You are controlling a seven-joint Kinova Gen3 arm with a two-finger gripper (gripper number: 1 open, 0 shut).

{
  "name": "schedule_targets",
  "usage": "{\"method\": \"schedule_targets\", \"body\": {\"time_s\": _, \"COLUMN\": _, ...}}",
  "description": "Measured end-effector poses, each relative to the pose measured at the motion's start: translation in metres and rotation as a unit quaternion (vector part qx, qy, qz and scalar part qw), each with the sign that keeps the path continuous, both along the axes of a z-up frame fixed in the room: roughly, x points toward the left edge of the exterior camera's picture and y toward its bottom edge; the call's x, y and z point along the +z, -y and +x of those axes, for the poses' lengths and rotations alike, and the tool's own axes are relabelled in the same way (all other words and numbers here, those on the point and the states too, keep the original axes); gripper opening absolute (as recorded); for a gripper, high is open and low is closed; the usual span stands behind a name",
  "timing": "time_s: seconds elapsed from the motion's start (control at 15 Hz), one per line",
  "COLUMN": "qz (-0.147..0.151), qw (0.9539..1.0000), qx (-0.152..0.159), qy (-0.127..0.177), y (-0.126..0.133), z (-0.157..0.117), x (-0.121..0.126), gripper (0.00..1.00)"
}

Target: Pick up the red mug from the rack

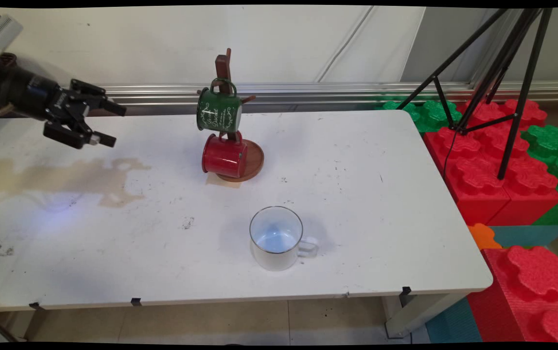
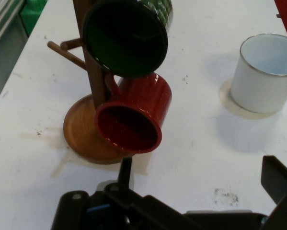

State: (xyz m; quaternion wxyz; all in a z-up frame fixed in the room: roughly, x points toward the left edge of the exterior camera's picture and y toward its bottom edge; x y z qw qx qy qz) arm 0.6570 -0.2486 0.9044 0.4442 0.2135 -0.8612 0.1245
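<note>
My gripper [image 1: 113, 124] hangs open above the table's far left side, pointing right toward the mug tree, with nothing between its fingers. The wooden mug tree [image 1: 251, 160] [image 2: 81, 129] stands at the table's back middle. A green mug [image 1: 219, 110] [image 2: 125, 36] hangs on an upper peg and a red mug [image 1: 224, 155] [image 2: 133, 117] hangs below it, both mouths facing the hand. A white mug [image 1: 276, 237] [image 2: 265, 72] stands upright near the front middle, handle to the right. In the hand view my gripper [image 2: 200, 184] is short of the tree.
The white table [image 1: 381, 218] has my arm's brownish shadow [image 1: 65, 177] on its left side. Red and green foam blocks [image 1: 497, 160] are stacked off the right edge, with a black tripod [image 1: 502, 73] standing over them. A wall with a metal rail runs behind.
</note>
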Motion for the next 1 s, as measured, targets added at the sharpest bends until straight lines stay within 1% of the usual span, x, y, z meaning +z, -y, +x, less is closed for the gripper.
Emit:
{"method": "schedule_targets", "body": {"time_s": 0.33, "qz": 0.008, "qw": 0.9999, "qx": 0.008, "qy": -0.004, "y": 0.007, "z": -0.014, "x": -0.026, "gripper": 1.0}}
{"method": "schedule_targets", "body": {"time_s": 0.6, "qz": 0.013, "qw": 0.9998, "qx": 0.014, "qy": -0.006, "y": 0.02, "z": -0.025, "x": -0.052, "gripper": 1.0}}
{"method": "schedule_targets", "body": {"time_s": 1.0, "qz": 0.019, "qw": 0.9997, "qx": 0.012, "qy": -0.009, "y": 0.035, "z": -0.035, "x": -0.08, "gripper": 1.0}}
